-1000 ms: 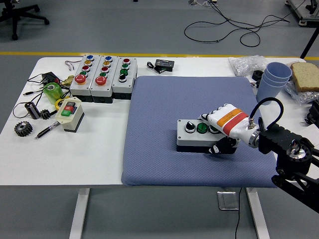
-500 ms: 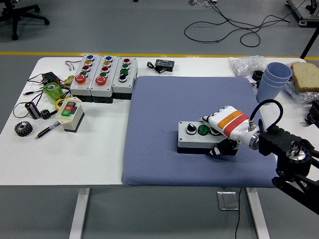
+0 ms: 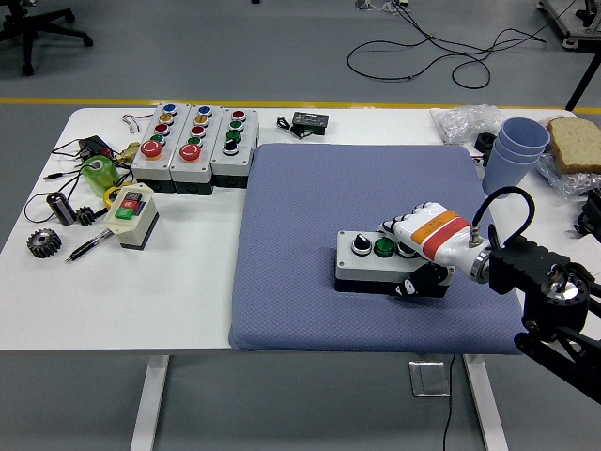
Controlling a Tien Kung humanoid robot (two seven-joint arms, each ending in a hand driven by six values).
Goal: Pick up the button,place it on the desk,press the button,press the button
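Since a second ago, button box (image 3: 371, 260) and right hand (image 3: 424, 246) are shifted slightly right on the blue mat (image 3: 300, 197). Fingers grip its end; release, then pressing, is judged next.

I see a blue-grey dimpled mat (image 3: 319, 207) on the white table (image 3: 122, 310). Button box (image 3: 371, 261): pale grey top, black base, green button mid-row. My right hand (image 3: 424, 246) is white with an orange and red band. Stacked cups (image 3: 518, 148) are pale blue.
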